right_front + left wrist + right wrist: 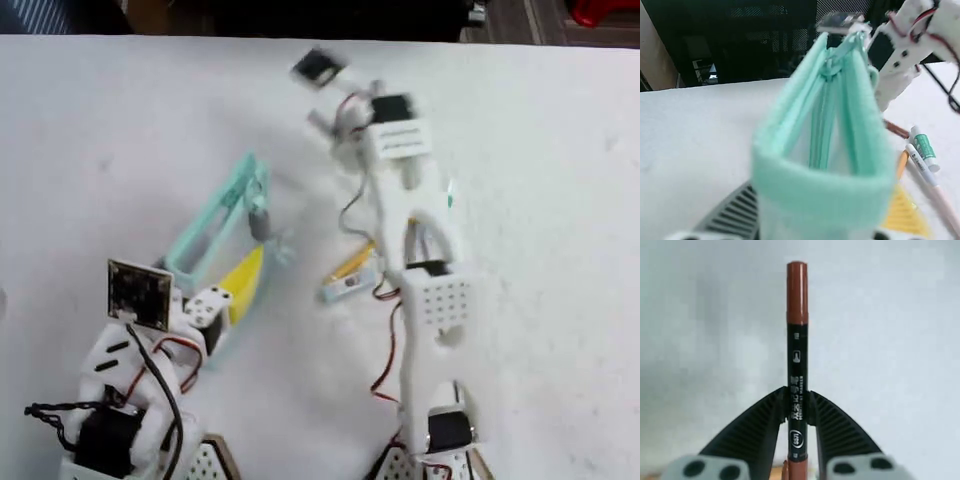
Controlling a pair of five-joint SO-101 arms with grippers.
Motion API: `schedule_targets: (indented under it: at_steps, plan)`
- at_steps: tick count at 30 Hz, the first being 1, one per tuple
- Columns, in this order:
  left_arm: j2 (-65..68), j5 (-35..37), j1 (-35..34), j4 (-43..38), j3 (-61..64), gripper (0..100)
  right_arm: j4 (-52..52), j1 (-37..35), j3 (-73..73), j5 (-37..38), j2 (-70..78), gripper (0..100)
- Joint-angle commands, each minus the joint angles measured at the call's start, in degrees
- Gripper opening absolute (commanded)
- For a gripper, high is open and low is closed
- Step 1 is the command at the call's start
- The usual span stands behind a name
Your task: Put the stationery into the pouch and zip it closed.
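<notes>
High view: the left hand (228,278), toward 8 o'clock, grips the mint pouch (215,225). The right hand (335,125) sits at 12 o'clock, with loose pens (350,278) mid-way on the surface (520,200).

Left wrist view: the pouch mouth gapes unzipped.

Right wrist view: the right hand is clamped on a brown marker (797,330).

This looks like the loading step. The next move calls for aiming the marker into that mouth.

The high camera looks straight down on the table (560,150), arm bases at 6 o'clock, the left wrist camera sits close behind the mint pouch (825,150) facing 1 o'clock, sharing the right arm (900,65), and the right wrist camera hugs its marker (797,340).
</notes>
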Motion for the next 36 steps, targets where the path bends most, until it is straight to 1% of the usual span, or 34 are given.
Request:
schedule_targets:
  at_steps: [1, 5, 8, 10, 16, 19, 24, 28, 32, 36]
  plan:
    - [0.57, 5.19, 0.48, 2.11, -1.85, 26, 4.97, 2.68, -12.48, -5.54, -7.96, 1.6]
    - [0.57, 5.27, 0.48, 4.22, -3.25, 26, 11.65, 2.07, -23.91, -10.64, -11.74, 1.6]
    - [0.57, 4.92, 0.57, 4.04, -3.08, 26, 17.19, -0.84, -32.53, -14.24, -14.73, 1.6]
    - [0.57, 4.92, 0.57, 4.04, -3.08, 26, 17.45, -2.95, -36.57, -16.97, -17.01, 1.6]
    - [0.57, 4.92, 0.57, 4.04, -2.99, 26, 17.45, -8.57, -35.52, -26.02, -26.77, 1.6]
    - [0.57, 4.92, 0.66, 4.04, -2.99, 26, 17.54, -12.18, -35.08, -28.92, -31.16, 1.6]
    - [0.57, 4.92, 0.66, 4.04, -2.99, 26, 17.54, -17.98, -29.71, -28.84, -39.78, 1.6]
    - [0.57, 4.92, 0.66, 4.13, -3.08, 26, 17.54, -20.35, -22.07, -28.84, -47.16, 1.6]
    - [0.57, 5.19, 0.66, 4.40, -3.43, 26, 17.54, -22.90, -10.02, -29.01, -54.55, 1.6]
    - [0.57, 5.27, 0.66, 4.04, -3.43, 26, 17.19, -26.77, 6.15, -28.84, -62.29, 1.6]
